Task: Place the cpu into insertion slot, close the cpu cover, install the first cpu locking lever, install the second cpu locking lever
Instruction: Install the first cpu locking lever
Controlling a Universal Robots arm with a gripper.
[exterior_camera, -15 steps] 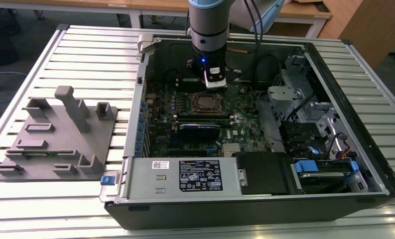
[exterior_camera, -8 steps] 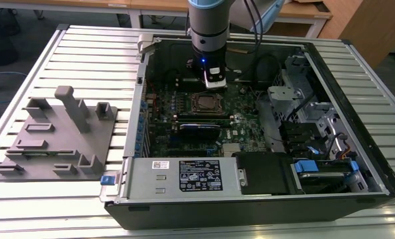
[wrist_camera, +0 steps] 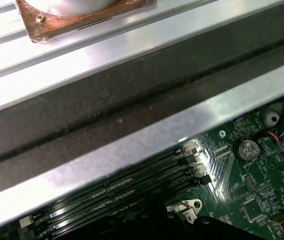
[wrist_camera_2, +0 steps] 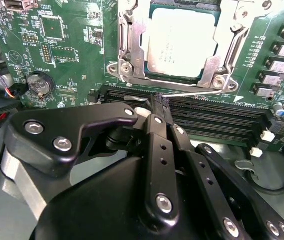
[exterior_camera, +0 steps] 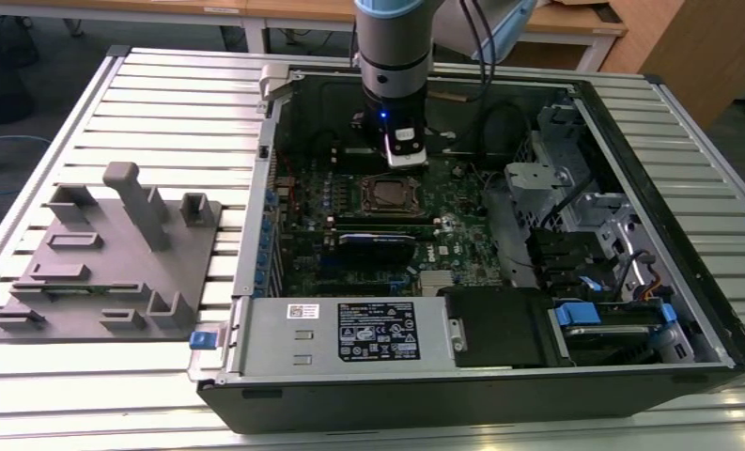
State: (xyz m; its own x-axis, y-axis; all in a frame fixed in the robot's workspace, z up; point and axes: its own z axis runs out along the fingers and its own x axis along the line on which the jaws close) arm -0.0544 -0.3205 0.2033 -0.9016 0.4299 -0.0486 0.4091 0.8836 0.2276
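Slatted metal table point(exterior_camera: 109, 85) carries an open computer case point(exterior_camera: 705, 282). Inside it the cpu point(wrist_camera_2: 181, 42) lies flat in the insertion slot point(exterior_camera: 386, 194), and the cpu cover point(wrist_camera_2: 131, 47) appears to be down around it. A thin wire locking lever point(wrist_camera_2: 202, 93) runs along the socket's edge, beside the memory slots point(wrist_camera_2: 222, 120). The gripper point(wrist_camera_2: 158, 102) has its fingers drawn together with the tips right at that wire; I cannot tell whether they pinch it. The lever looks stiff, springy and slick, probably best taken near its bent end. The chip seems light and fragile, so handle it by the edges only.
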